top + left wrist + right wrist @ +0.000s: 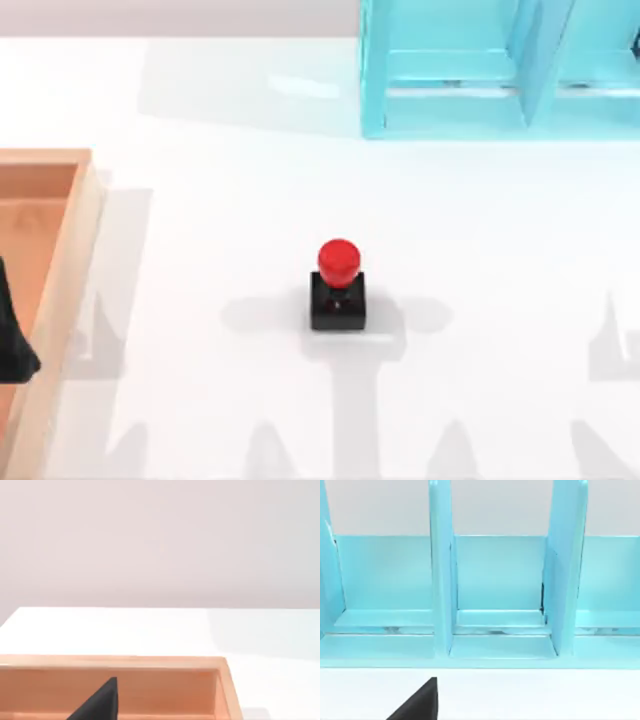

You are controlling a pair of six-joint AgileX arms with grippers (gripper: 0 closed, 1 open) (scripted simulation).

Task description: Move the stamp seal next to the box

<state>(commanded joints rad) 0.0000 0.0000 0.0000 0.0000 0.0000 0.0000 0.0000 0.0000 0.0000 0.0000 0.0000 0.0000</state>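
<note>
So the stamp seal (338,290) is standing upright out on the white table (480,250), well apart from the box (62,270). Taking the box as the landmark: the stamp is off to its right in the top view, roughly level with the middle of the box's right-hand rim, with bare table between them. Nothing is touching it, so the move hasn't started as far as I can judge.

How it'll handle, my guess: small and light, rigid all through. The black square base has flat sides, so that looks like the spot to pinch, fingers on two opposite faces. The glossy red knob on top looks slippery and round, so I'd avoid squeezing that; it'd likely squirt out or tip the thing. It's also a bit top-heavy looking on that short neck, so bumping the knob on approach could knock it over. Keep it upright and set it down gently just beside the box's rim.

The left gripper (15,345) is a dark shape over the box's interior near the top view's left edge, and the left wrist view shows a black finger tip (102,702) over the box's wooden inside. I can't tell if its fingers are open or closed. The right wrist view has a black finger tip (422,702) too, facing a translucent cyan rack (500,580) that sits far beyond the box, toward the back right. Can't tell its state either.
</note>
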